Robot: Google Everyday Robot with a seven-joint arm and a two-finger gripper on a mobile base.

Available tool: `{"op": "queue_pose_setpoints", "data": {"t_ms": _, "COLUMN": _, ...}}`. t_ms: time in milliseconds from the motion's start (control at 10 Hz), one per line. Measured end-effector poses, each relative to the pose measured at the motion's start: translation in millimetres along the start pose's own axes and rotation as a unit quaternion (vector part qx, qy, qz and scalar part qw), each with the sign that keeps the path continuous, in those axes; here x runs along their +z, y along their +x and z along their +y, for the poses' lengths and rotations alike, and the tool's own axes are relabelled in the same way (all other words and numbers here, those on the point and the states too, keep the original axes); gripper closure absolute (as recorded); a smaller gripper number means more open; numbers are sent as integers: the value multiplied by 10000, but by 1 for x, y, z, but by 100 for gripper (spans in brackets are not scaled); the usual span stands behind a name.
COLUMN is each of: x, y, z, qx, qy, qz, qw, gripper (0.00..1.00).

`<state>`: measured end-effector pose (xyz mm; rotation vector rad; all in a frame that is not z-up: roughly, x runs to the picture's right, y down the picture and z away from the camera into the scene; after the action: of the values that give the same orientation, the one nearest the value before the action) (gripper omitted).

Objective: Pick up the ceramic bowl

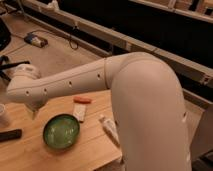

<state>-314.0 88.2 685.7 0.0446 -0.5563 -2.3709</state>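
Observation:
The ceramic bowl (61, 132) is round, shallow and glossy green with a darker rim. It sits on the wooden table (90, 147) near the front. My white arm reaches left across the view, and its wrist end hangs over the table just left of and above the bowl. The gripper (34, 112) points down below the wrist, a little up and left of the bowl's rim, not touching it. Only a small dark tip of it shows.
An orange marker (82, 100) lies behind the bowl, a white packet (79, 113) beside it and a white tube (109, 128) to the right. A black object (10, 135) lies at the left edge, a white cup (2, 114) behind it.

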Motion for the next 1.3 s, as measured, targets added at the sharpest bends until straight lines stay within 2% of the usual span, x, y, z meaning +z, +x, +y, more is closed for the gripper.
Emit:
{"op": "queue_pose_setpoints", "data": {"t_ms": 200, "x": -10, "y": 6, "z": -28, "qx": 211, "qy": -54, "qz": -44, "qw": 9998, "gripper": 20}}
{"op": "queue_pose_setpoints", "data": {"t_ms": 300, "x": -13, "y": 11, "z": -42, "qx": 418, "qy": -25, "qz": -48, "qw": 9991, "gripper": 20}}
{"op": "queue_pose_setpoints", "data": {"t_ms": 600, "x": -6, "y": 13, "z": -63, "qx": 1163, "qy": 143, "qz": -147, "qw": 9930, "gripper": 20}}
{"op": "queue_pose_setpoints", "data": {"t_ms": 800, "x": 14, "y": 7, "z": -71, "qx": 1482, "qy": 294, "qz": -228, "qw": 9883, "gripper": 20}}
{"op": "queue_pose_setpoints", "data": {"t_ms": 1000, "x": 44, "y": -2, "z": -70, "qx": 1683, "qy": 416, "qz": -320, "qw": 9843, "gripper": 20}}
{"op": "queue_pose_setpoints", "data": {"t_ms": 1300, "x": 79, "y": -10, "z": -67, "qx": 1894, "qy": 542, "qz": -592, "qw": 9786, "gripper": 20}}
